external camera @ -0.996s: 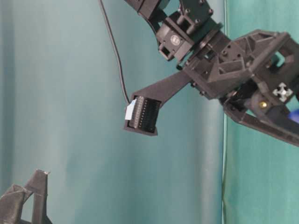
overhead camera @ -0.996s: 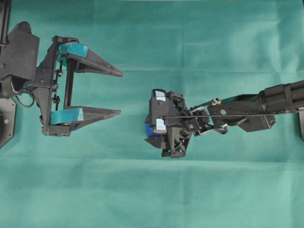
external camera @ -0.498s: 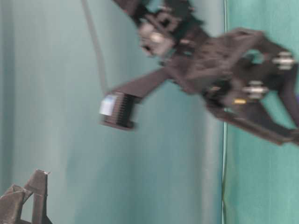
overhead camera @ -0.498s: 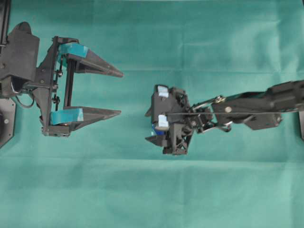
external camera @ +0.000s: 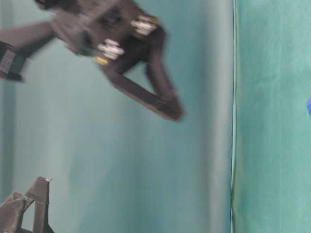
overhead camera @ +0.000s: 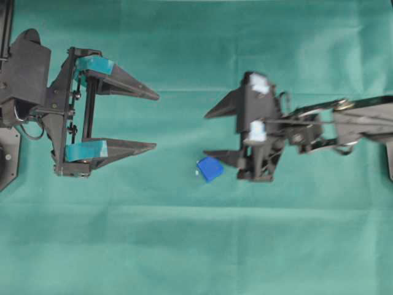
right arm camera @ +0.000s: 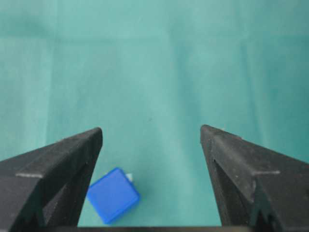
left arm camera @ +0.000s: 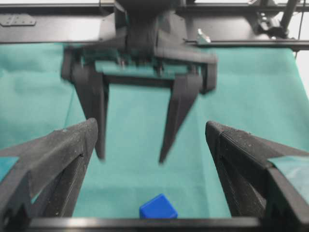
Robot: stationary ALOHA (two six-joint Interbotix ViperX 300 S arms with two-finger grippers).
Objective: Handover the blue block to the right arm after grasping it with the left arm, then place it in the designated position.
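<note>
The blue block (overhead camera: pixel 210 168) lies tilted on the green cloth, free of both grippers. A tiny white mark (overhead camera: pixel 197 173) of the designated position peeks out at its left edge; the rest is hidden under the block. My right gripper (overhead camera: pixel 206 134) hangs open just up and right of the block, with nothing between its black fingers. In the right wrist view the block (right arm camera: pixel 113 195) sits low, beside the left finger of the gripper (right arm camera: pixel 151 129), a white mark (right arm camera: pixel 129 177) at its corner. My left gripper (overhead camera: pixel 156 121) stands open at the left, teal pads apart, empty. Its wrist view shows the block (left arm camera: pixel 158 209) and the right gripper (left arm camera: pixel 131 158) beyond.
Green cloth (overhead camera: pixel 202 246) covers the whole table. The left arm's base (overhead camera: pixel 21 80) fills the left edge and the right arm (overhead camera: pixel 356 120) reaches in from the right edge. A black frame (left arm camera: pixel 48 21) runs along the table's far side in the left wrist view.
My right gripper has let go of the blue block, lifted and drawn back to the right. The block now rests on the cloth. The left gripper has not moved.
</note>
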